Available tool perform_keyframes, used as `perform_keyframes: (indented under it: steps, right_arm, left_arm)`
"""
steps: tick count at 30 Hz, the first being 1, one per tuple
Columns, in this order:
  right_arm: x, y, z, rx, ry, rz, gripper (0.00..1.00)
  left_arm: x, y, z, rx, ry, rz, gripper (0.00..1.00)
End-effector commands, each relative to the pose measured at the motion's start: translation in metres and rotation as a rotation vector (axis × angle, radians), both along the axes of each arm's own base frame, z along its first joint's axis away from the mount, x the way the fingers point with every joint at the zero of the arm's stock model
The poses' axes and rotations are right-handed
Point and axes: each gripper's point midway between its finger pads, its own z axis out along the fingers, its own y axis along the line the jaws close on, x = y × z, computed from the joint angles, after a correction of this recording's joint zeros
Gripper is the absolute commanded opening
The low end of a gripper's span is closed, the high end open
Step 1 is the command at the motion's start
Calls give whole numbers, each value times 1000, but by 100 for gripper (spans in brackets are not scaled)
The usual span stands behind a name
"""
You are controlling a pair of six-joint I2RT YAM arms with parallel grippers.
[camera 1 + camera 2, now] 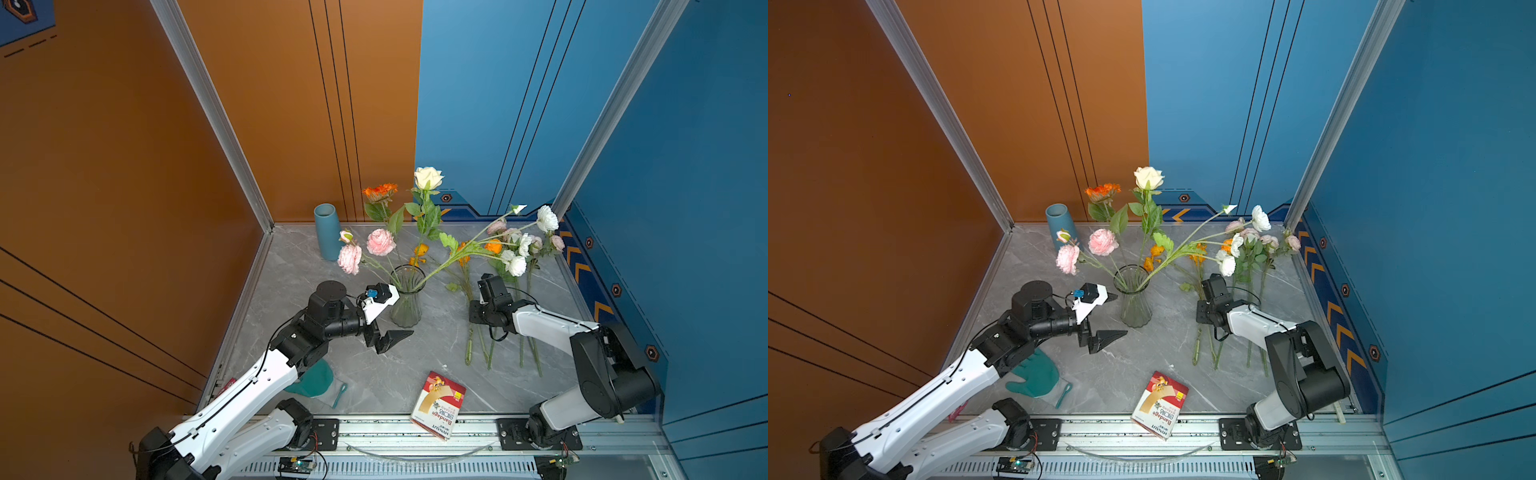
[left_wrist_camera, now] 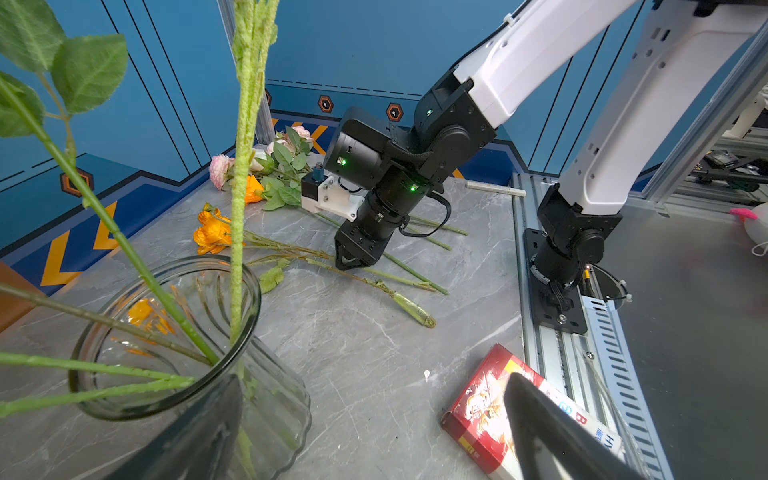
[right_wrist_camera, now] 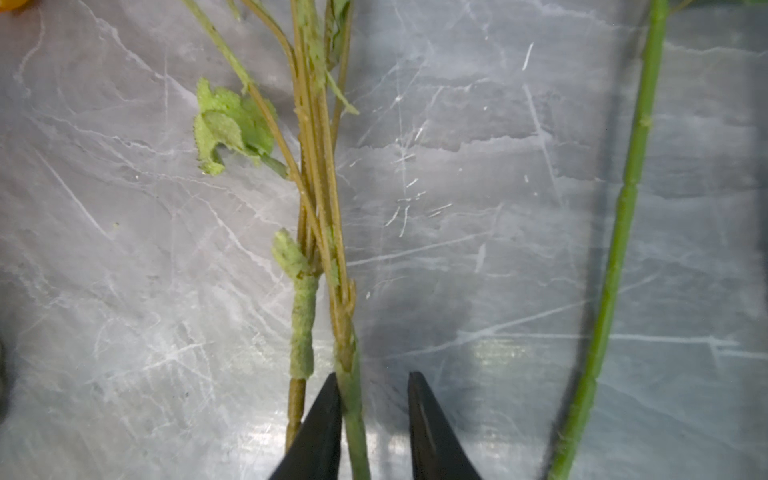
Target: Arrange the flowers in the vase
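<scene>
1. Your left gripper gapes wide beside the clear ribbed glass vase, which holds some long-stemmed flowers.
2. Your right gripper straddles a green stem on the grey marbled table, jaws not yet pinching.

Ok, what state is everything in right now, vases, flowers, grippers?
Glass vase: upright, holding several stems.
Blue vase: upright, no flowers.
Loose flowers: lying flat on the table.
Left gripper: open, beside glass vase.
Right gripper: open, jaws straddling one loose stem.
Bandage box: closed, lying flat.
Green glove: lying flat.
</scene>
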Motion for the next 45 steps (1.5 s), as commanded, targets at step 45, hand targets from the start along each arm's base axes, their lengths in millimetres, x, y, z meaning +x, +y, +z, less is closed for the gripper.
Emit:
perform_keyframes:
  steps: [45]
  right_arm:
    - [13, -72, 117, 104, -207, -177, 0]
  left_arm:
    - [-1, 3, 18, -7, -52, 10, 98]
